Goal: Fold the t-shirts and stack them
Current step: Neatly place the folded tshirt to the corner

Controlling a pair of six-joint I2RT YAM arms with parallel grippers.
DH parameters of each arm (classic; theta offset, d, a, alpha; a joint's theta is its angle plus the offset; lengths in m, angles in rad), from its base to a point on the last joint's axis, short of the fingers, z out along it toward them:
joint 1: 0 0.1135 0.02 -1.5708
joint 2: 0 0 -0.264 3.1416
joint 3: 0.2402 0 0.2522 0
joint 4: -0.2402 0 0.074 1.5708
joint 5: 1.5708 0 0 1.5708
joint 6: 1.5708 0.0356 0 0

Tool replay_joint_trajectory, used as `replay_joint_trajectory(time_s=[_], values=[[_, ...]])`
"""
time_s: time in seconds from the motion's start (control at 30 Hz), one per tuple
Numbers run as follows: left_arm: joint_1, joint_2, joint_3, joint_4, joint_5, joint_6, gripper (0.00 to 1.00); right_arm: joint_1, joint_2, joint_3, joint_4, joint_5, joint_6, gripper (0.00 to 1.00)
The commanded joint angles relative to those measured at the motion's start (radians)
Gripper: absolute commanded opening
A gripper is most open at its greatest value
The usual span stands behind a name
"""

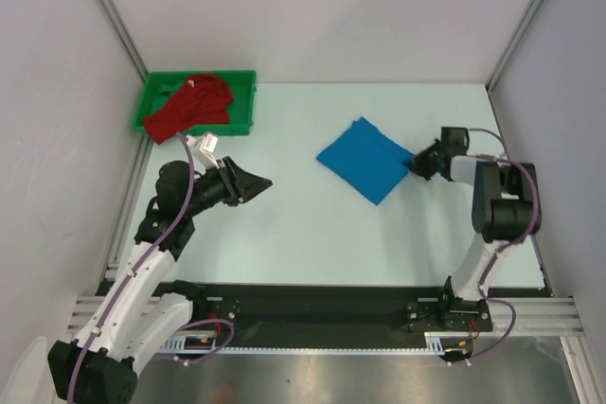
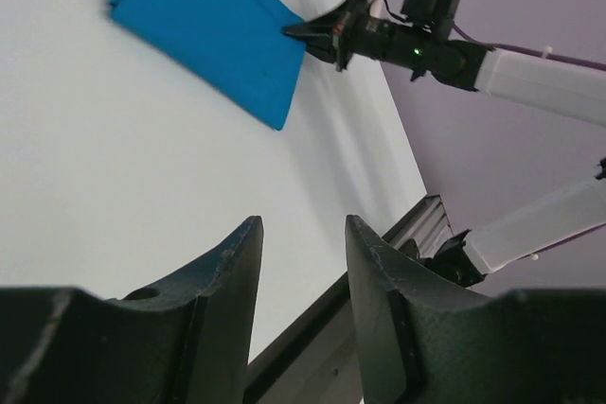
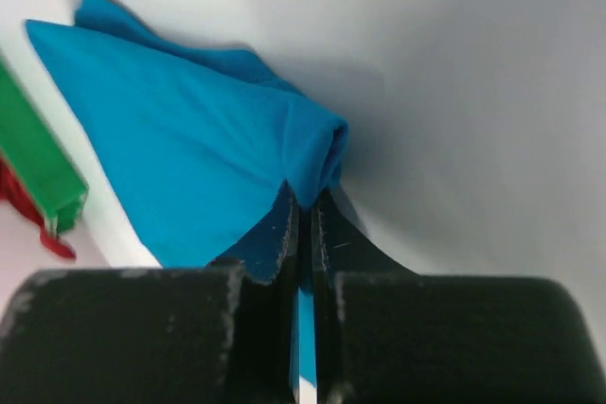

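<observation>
R gripper point(image 1: 414, 164) clamped on blue t-shirt point(image 1: 365, 160) corner. L gripper point(image 1: 260, 183) jaws apart, empty. Red t-shirt point(image 1: 194, 106) in green tray point(image 1: 242, 106), tabletop point(image 1: 312, 243) far-left corner.

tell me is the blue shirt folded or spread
Folded: the blue shirt lies as a compact square, no sleeves showing, right hand pinching its corner.
</observation>
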Motion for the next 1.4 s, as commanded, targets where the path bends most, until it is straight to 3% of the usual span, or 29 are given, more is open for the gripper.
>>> replay_joint_trajectory(time_s=[0.0, 0.2, 0.3, 0.33, 0.43, 0.47, 0.53, 0.8, 1.37], values=[[-0.006, -0.023, -0.017, 0.034, 0.06, -0.01, 0.46, -0.095, -0.231, -0.154, -0.162, 0.252, 0.107, 0.0], [-0.006, -0.047, 0.006, 0.03, 0.142, -0.008, 0.46, -0.254, -0.553, -0.38, -0.38, 0.401, 0.085, 0.0], [-0.006, -0.067, 0.009, 0.025, 0.174, -0.014, 0.46, -0.429, -0.702, -0.521, -0.432, 0.424, 0.06, 0.0], [-0.006, -0.072, 0.007, 0.025, 0.191, -0.019, 0.46, -0.537, -0.799, -0.553, -0.435, 0.403, 0.048, 0.0], [-0.009, -0.08, 0.001, 0.027, 0.203, -0.024, 0.47, -0.676, -0.963, -0.647, -0.456, 0.404, 0.019, 0.0], [-0.009, -0.075, 0.001, 0.028, 0.214, -0.024, 0.47, -0.771, -0.988, -0.672, -0.461, 0.388, 0.008, 0.0], [-0.015, -0.069, 0.004, 0.028, 0.229, -0.019, 0.47, -0.848, -1.028, -0.687, -0.46, 0.349, -0.052, 0.0], [-0.058, -0.032, 0.032, 0.027, 0.231, -0.008, 0.47, -1.144, -1.033, -0.739, -0.415, 0.227, -0.162, 0.0], [-0.07, 0.045, 0.084, 0.028, 0.242, 0.001, 0.48, -1.248, -0.947, -0.663, -0.325, 0.245, -0.296, 0.0]])
